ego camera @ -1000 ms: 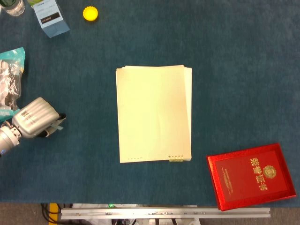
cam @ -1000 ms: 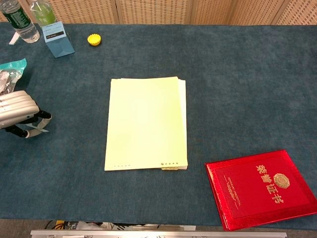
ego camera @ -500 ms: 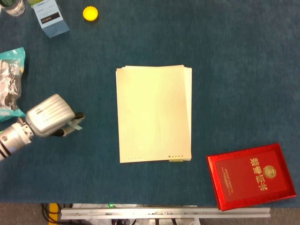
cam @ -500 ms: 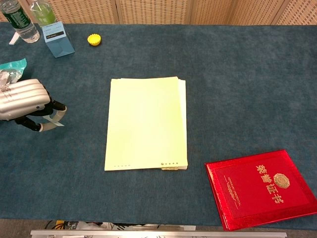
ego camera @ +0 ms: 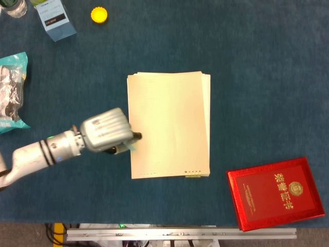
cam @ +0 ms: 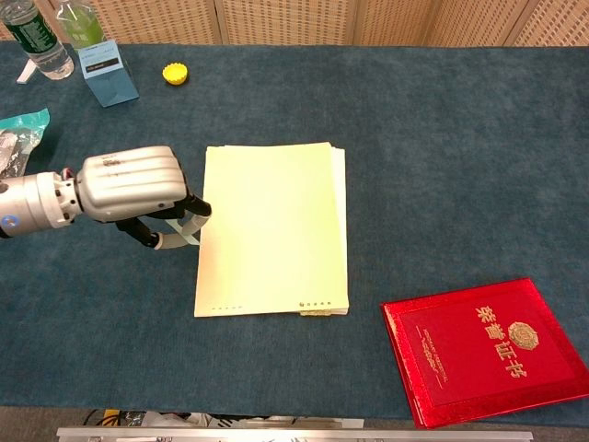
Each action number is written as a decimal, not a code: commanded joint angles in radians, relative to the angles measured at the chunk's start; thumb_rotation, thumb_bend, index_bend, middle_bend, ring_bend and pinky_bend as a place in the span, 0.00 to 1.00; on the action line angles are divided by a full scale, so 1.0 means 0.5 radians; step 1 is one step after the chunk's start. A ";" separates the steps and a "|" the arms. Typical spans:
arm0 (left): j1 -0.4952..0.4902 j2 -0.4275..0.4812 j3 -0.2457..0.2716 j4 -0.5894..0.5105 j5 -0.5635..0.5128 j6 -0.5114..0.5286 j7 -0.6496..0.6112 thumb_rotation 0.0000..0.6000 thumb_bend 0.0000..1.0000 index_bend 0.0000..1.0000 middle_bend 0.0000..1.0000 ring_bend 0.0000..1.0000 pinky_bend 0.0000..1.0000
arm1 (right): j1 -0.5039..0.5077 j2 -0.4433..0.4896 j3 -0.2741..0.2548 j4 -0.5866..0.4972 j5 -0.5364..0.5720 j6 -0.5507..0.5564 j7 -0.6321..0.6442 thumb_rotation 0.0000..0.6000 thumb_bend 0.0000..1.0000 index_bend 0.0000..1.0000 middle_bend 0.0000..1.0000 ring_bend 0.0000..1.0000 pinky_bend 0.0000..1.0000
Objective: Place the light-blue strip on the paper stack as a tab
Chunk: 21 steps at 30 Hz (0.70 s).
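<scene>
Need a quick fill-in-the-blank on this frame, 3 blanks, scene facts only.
1. The left hand holds the light-blue strip at the ____ edge of the paper stack, as the chest view shows it.
2. The booklet lying near the stack's lower right corner is ____ in colour.
3. The bottle cap near the table's far edge is ____.

Missing words: left; red; yellow

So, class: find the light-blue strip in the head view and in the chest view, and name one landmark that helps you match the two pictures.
Head view: the light-blue strip peeks out below the left hand, at the paper stack's left edge, left of centre.
Chest view: the strip hangs under the same hand, just left of the stack.
Shared landmark: the red booklet at lower right.
</scene>
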<state>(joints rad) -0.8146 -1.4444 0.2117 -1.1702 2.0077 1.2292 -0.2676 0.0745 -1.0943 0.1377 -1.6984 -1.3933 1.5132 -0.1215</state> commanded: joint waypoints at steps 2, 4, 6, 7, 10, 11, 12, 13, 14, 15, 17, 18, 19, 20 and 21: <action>-0.082 -0.089 -0.047 0.003 -0.006 -0.080 -0.012 1.00 0.34 0.58 0.99 1.00 0.99 | -0.005 -0.003 0.004 0.012 0.007 0.007 0.011 1.00 0.38 0.37 0.42 0.45 0.44; -0.116 -0.133 -0.067 0.016 -0.022 -0.128 -0.009 1.00 0.34 0.58 0.99 1.00 0.99 | -0.008 -0.006 0.004 0.023 0.012 0.008 0.014 1.00 0.38 0.37 0.42 0.44 0.44; -0.139 -0.171 -0.088 0.030 -0.045 -0.165 -0.006 1.00 0.34 0.58 0.98 1.00 0.99 | -0.008 -0.008 0.005 0.030 0.016 0.005 0.021 1.00 0.38 0.37 0.42 0.44 0.44; -0.147 -0.191 -0.096 0.041 -0.058 -0.181 -0.007 1.00 0.34 0.58 0.98 1.00 0.99 | -0.008 -0.009 0.005 0.034 0.017 0.004 0.027 1.00 0.38 0.37 0.42 0.44 0.44; -0.169 -0.261 -0.110 0.090 -0.098 -0.229 -0.033 1.00 0.34 0.58 0.98 1.00 0.99 | -0.012 -0.011 0.000 0.049 0.026 -0.006 0.042 1.00 0.38 0.37 0.42 0.43 0.44; -0.177 -0.291 -0.114 0.116 -0.111 -0.245 -0.045 1.00 0.34 0.58 0.98 1.00 0.99 | -0.014 -0.011 0.000 0.056 0.032 -0.008 0.046 1.00 0.38 0.37 0.42 0.43 0.44; -0.184 -0.313 -0.117 0.135 -0.120 -0.258 -0.054 1.00 0.34 0.58 0.98 1.00 0.99 | -0.016 -0.011 0.000 0.059 0.038 -0.010 0.048 1.00 0.38 0.37 0.42 0.43 0.44; -0.194 -0.341 -0.120 0.162 -0.130 -0.272 -0.064 1.00 0.34 0.58 0.98 1.00 0.99 | -0.017 -0.012 0.001 0.063 0.042 -0.012 0.052 1.00 0.38 0.37 0.42 0.43 0.44; -0.200 -0.362 -0.123 0.182 -0.137 -0.280 -0.072 1.00 0.34 0.58 0.98 1.00 0.99 | -0.017 -0.012 0.002 0.066 0.043 -0.012 0.054 1.00 0.38 0.37 0.42 0.43 0.44; -0.206 -0.381 -0.124 0.202 -0.145 -0.288 -0.081 1.00 0.34 0.58 0.98 1.00 0.99 | -0.018 -0.013 0.002 0.069 0.043 -0.010 0.055 1.00 0.38 0.37 0.42 0.43 0.44; -0.213 -0.422 -0.125 0.246 -0.162 -0.298 -0.102 1.00 0.34 0.58 0.98 1.00 0.99 | -0.020 -0.015 0.002 0.074 0.042 -0.008 0.062 1.00 0.38 0.37 0.42 0.43 0.44; -0.215 -0.438 -0.124 0.267 -0.169 -0.301 -0.108 1.00 0.34 0.58 0.98 1.00 0.99 | -0.021 -0.016 0.002 0.077 0.043 -0.008 0.064 1.00 0.38 0.37 0.42 0.43 0.44; -0.216 -0.453 -0.122 0.287 -0.175 -0.306 -0.115 1.00 0.34 0.58 0.98 1.00 0.99 | -0.021 -0.017 0.002 0.079 0.046 -0.009 0.065 1.00 0.38 0.37 0.42 0.43 0.44; -0.216 -0.471 -0.119 0.312 -0.184 -0.310 -0.123 1.00 0.34 0.58 0.98 1.00 0.99 | -0.021 -0.017 0.003 0.082 0.048 -0.011 0.067 1.00 0.38 0.37 0.42 0.43 0.44; -0.216 -0.484 -0.115 0.329 -0.190 -0.314 -0.129 1.00 0.34 0.58 0.98 1.00 0.99 | -0.021 -0.018 0.003 0.084 0.048 -0.012 0.069 1.00 0.38 0.37 0.42 0.43 0.44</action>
<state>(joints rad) -0.9211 -1.6770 0.1523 -1.0157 1.9190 1.0765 -0.3259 0.0640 -1.1034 0.1395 -1.6564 -1.3694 1.5073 -0.0870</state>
